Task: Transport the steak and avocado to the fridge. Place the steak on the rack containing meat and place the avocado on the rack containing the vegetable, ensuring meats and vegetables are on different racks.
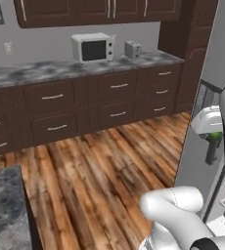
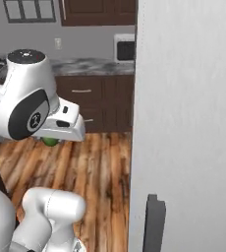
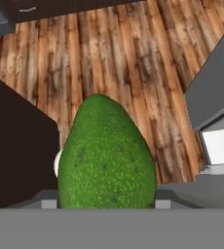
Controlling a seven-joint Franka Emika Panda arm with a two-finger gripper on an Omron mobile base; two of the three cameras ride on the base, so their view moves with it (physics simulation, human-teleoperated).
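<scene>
Left of the hand (image 1: 213, 139), along the far wall, a marbled grey worktop (image 1: 46, 72) runs over dark brown wooden cabinets (image 1: 60, 105) with pale curved bar handles. A white boxy microwave (image 1: 93, 47) with a dark door stands on it, and just beside that, further right, a small silver toaster (image 1: 132, 49). More dark cabinets (image 1: 100, 10) hang above, against a flat grey wall. Nearer, at the low left, a corner of a second mottled grey worktop (image 1: 4, 205) shows.

Below the hand lies a floor (image 1: 104, 166) of glossy wooden planks in streaked brown and reddish tones.

The hand is closed on the avocado (image 3: 106, 155), which sits between the fingers. It is an egg-shaped fruit, narrower at its far end, with bright green skin, finely speckled and pebbled. In the right base view a sliver of its green shows under the white wrist.

Right of the hand stands the fridge (image 2: 188, 123): a smooth, pale grey panel with a dark upright handle (image 2: 154, 224). In the hand view a pale shelf (image 3: 220, 146) shows inside it.
</scene>
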